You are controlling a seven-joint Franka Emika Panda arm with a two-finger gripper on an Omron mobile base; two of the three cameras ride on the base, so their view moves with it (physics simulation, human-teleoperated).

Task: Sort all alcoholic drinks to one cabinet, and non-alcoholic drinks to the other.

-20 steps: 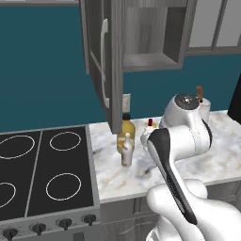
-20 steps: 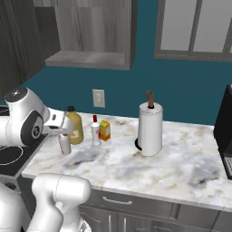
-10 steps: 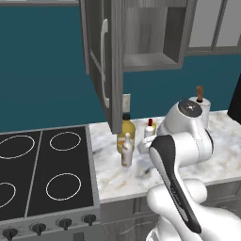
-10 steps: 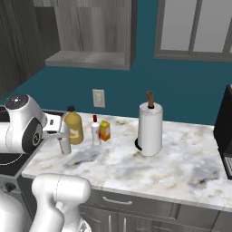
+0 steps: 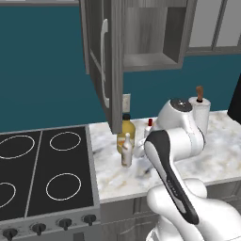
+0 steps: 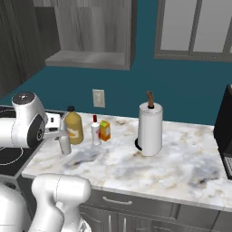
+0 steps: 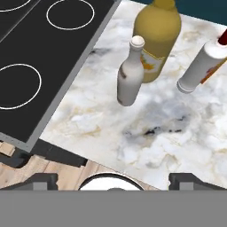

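Hovering with fingers spread wide, the hand (image 7: pixel 114 181) faces a grey bottle (image 7: pixel 129 75) beside the amber bottle (image 7: pixel 156 37).

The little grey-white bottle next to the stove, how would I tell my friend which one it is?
Find the black stove, then the marble counter just beside it. A few drinks stand together there near the wall, and the small grey-white bottle is the one nearest the stove and the counter's front edge. It is pale and slim with a narrow neck, unlike the fat amber bottle behind it.
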